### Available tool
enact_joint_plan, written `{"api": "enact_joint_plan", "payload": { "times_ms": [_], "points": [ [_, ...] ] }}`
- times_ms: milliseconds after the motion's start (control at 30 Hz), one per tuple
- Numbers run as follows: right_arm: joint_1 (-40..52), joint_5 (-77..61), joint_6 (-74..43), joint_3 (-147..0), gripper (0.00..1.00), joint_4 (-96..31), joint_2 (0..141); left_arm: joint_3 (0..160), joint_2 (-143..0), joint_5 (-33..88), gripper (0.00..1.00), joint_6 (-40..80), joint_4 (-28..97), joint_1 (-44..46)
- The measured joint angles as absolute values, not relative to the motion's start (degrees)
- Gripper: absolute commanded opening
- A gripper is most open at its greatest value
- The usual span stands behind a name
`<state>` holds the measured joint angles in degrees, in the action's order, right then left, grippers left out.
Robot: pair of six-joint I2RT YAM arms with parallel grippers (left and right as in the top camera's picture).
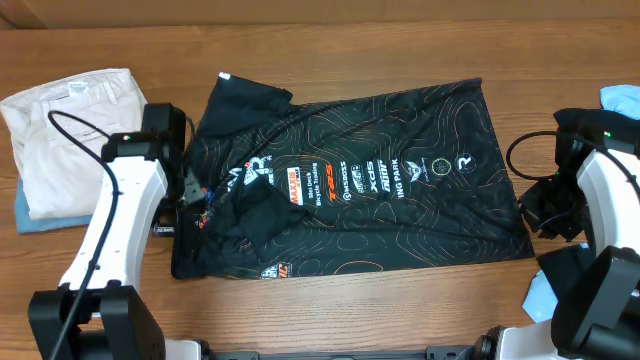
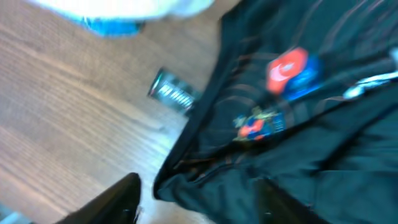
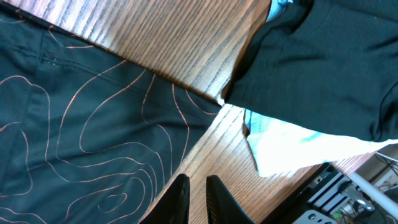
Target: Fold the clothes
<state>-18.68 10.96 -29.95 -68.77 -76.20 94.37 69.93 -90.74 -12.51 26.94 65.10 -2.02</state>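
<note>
The black contour-lined sports top (image 1: 400,200) lay spread flat on the wooden surface (image 1: 350,45). The left gripper (image 2: 199,186) hung spread over its left edge. The right gripper (image 3: 198,186), barely parted, held nothing near its right edge.

Brown wooden table (image 1: 350,40), grain running lengthwise. Spread flat across the middle, black sports top (image 1: 400,215) with orange contour lines. Left of the top, blue cloth (image 1: 28,215) under a folded white garment (image 1: 75,130). Just right of the top, not touching it, black garment (image 3: 323,56) over a pale blue-and-white piece (image 3: 292,143). Beyond the top's far right corner, light blue fabric (image 1: 622,98).
</note>
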Motion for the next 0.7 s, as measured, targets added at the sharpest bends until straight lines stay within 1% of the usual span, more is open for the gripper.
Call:
{"api": "enact_joint_plan", "payload": {
  "times_ms": [33, 67, 100, 167, 200, 233, 333, 500, 700],
  "points": [
    [-18.7, 10.6, -29.7, -68.8, 0.17, -75.8, 94.3, 70.8, -90.7, -11.6, 0.72, 25.8, 64.2, -2.0],
    [-18.7, 9.8, -29.1, -68.8, 0.22, -74.9, 94.3, 71.7, -90.7, -10.0, 0.81, 23.9, 62.6, -2.0],
    [-18.7, 9.1, -28.4, -68.8, 0.24, -73.9, 94.3, 72.1, -90.7, -8.9, 0.85, 22.8, 61.6, -2.0],
    [-18.7, 7.2, -26.7, -68.8, 0.29, -72.6, 94.3, 73.0, -90.6, -5.4, 0.9, 19.0, 58.7, -2.0],
    [-18.7, 5.6, -25.1, -68.8, 0.34, -71.9, 94.3, 73.3, -90.6, -3.6, 0.92, 17.1, 57.3, -2.0],
    [-18.7, 3.9, -23.8, -68.8, 0.37, -71.6, 94.3, 73.5, -90.6, -1.4, 0.92, 14.8, 55.7, -2.0],
    [-18.7, 0.2, -20.1, -69.0, 0.41, -71.1, 94.3, 74.3, -90.7, 3.9, 0.91, 10.2, 52.7, -2.0],
    [-18.7, -2.6, -17.3, -69.2, 0.41, -70.7, 94.3, 79.2, -93.3, 10.0, 0.9, 5.8, 50.3, -2.0],
    [-18.0, -4.1, -15.8, -69.3, 0.41, -70.1, 94.3, 91.5, -104.7, 12.1, 0.9, 3.8, 51.0, -2.0]
  ]
}}
